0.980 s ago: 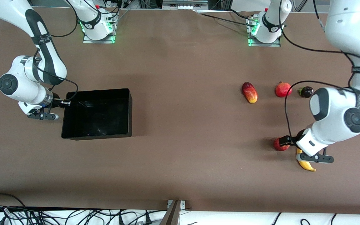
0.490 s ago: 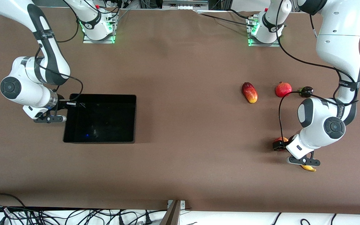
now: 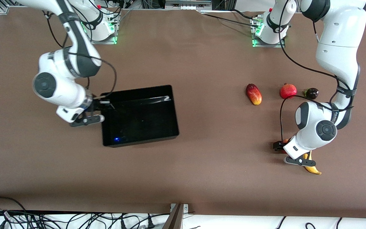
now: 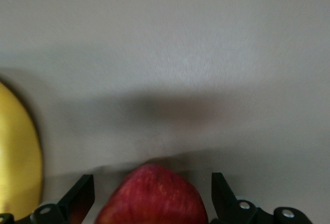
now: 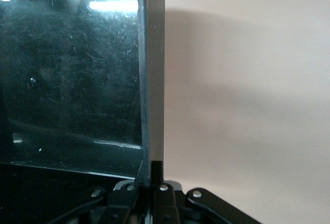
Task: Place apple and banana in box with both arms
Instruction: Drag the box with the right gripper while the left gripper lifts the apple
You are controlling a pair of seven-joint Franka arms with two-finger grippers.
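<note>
The black box is in the air toward the right arm's end of the table. My right gripper is shut on its end wall, seen edge-on in the right wrist view between the closed fingers. The red streaky apple sits on the table between the open fingers of my left gripper. In the front view the left gripper hides most of the apple. The yellow banana lies beside the apple, slightly nearer the front camera, and also shows in the left wrist view.
A red-yellow mango, a round red fruit with a crown and a dark purple fruit lie in a row farther from the front camera than the apple. The arm bases stand at the table's top edge.
The right arm has lifted the box off the table and carried it toward the left arm's end. The left gripper has shifted over the apple.
</note>
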